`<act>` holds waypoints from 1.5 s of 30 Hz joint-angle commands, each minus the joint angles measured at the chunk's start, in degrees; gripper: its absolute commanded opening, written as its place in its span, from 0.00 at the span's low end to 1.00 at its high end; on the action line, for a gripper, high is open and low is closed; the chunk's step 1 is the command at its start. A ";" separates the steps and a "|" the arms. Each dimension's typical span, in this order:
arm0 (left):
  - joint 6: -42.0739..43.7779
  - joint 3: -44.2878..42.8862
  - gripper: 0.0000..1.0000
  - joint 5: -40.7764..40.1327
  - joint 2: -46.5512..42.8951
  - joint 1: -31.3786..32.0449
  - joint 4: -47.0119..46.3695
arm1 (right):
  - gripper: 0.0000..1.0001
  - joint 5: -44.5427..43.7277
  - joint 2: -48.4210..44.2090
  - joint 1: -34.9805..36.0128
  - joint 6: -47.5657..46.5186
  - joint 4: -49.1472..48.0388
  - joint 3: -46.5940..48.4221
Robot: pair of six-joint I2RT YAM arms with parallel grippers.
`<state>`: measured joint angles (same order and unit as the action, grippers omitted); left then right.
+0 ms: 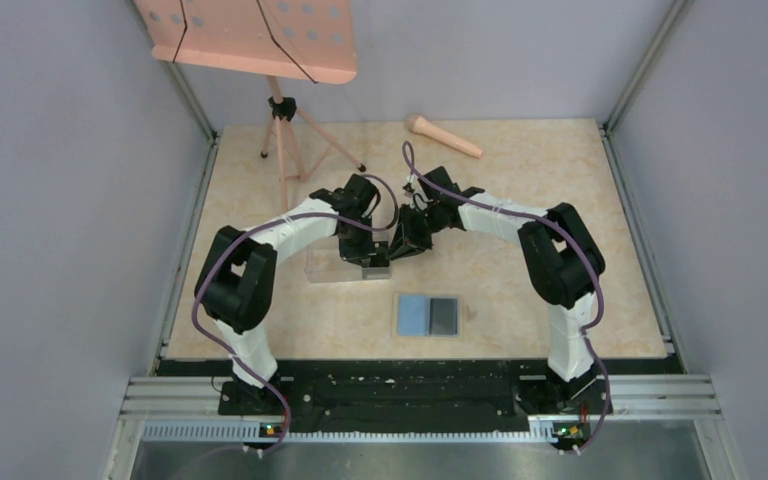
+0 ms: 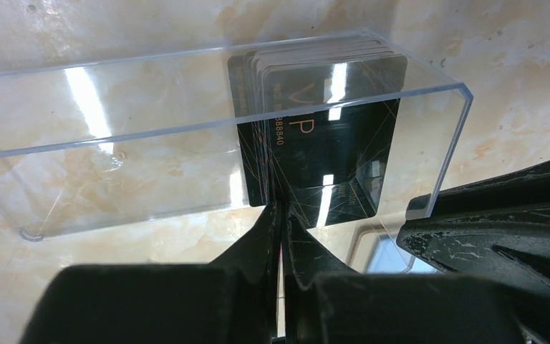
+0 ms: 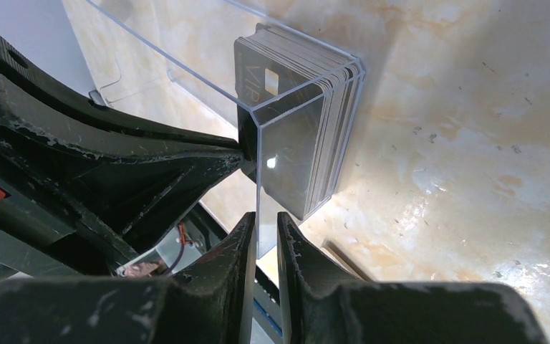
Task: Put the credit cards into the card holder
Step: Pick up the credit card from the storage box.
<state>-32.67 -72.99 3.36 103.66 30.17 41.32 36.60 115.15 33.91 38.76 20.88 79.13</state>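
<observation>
A stack of black credit cards [image 2: 329, 129] stands on edge at the right end of a long clear plastic box [image 2: 114, 136]. My left gripper [image 2: 281, 209] comes down from above and is shut on the top edge of one credit card in the stack. My right gripper [image 3: 265, 223] is shut on the end wall of the clear box [image 3: 186, 61], just outside the credit cards [image 3: 333, 129]. In the top view both grippers, left [image 1: 375, 262] and right [image 1: 397, 250], meet at the clear box [image 1: 328, 266]. The card holder [image 1: 428, 315] lies open nearer the bases, light blue on the left and dark on the right.
A pink music stand [image 1: 250, 35] on a tripod [image 1: 285, 140] stands at the back left. A pink microphone-shaped object [image 1: 443, 135] lies at the back. The right gripper's black body [image 2: 501, 222] sits close beside the box end, and the left gripper's body [image 3: 114, 165] crowds the right wrist view.
</observation>
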 commanded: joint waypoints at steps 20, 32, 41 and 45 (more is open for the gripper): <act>-2.58 -4.13 0.00 2.87 -5.57 1.64 -2.84 | 0.16 1.37 -3.45 1.18 -0.44 -0.70 -0.86; -3.59 -2.34 0.14 5.78 -5.08 1.54 -5.63 | 0.17 1.28 -3.65 1.16 -0.37 -0.67 -0.93; -2.30 -1.68 0.41 -1.37 -5.14 -0.93 -0.29 | 0.16 1.23 -3.96 1.16 -0.36 -0.67 -1.14; -0.94 -0.49 0.41 0.76 -4.93 -2.46 -1.11 | 0.17 1.11 -4.03 1.18 -0.49 -0.63 -1.17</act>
<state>-35.40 -74.59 4.01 100.20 29.21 39.88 36.73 114.61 33.98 38.70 20.58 78.35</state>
